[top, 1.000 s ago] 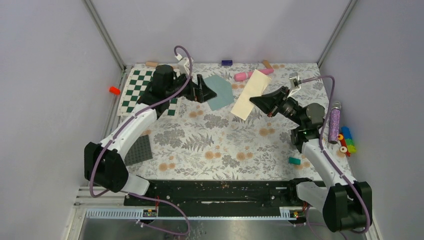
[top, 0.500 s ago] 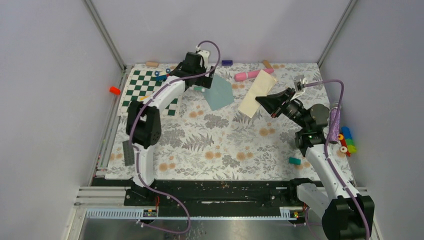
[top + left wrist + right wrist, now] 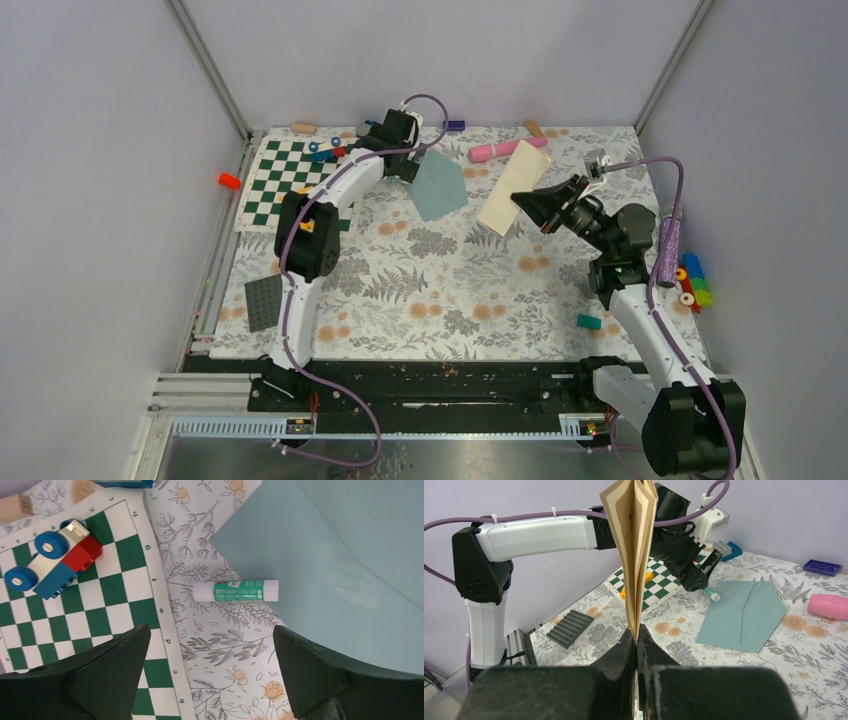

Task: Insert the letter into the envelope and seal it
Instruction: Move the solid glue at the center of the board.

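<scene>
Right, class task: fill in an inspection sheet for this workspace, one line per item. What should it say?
Surface: floral-patterned table cover, lying flat.
Job's things: cream folded paper letter pinched in right tool; grey-teal pointed-flap paper envelope flat on cover, white-and-green glue stick at its edge.
Clutter: green-and-white chequered board carrying blue-red-white brick toy car; pink cylinder; dark grey studded plate.
Tools: left tool open above glue stick; right tool shut on letter.
Cables: purple cable looping along each arm.
Surroundings: pale lilac walls.
</scene>
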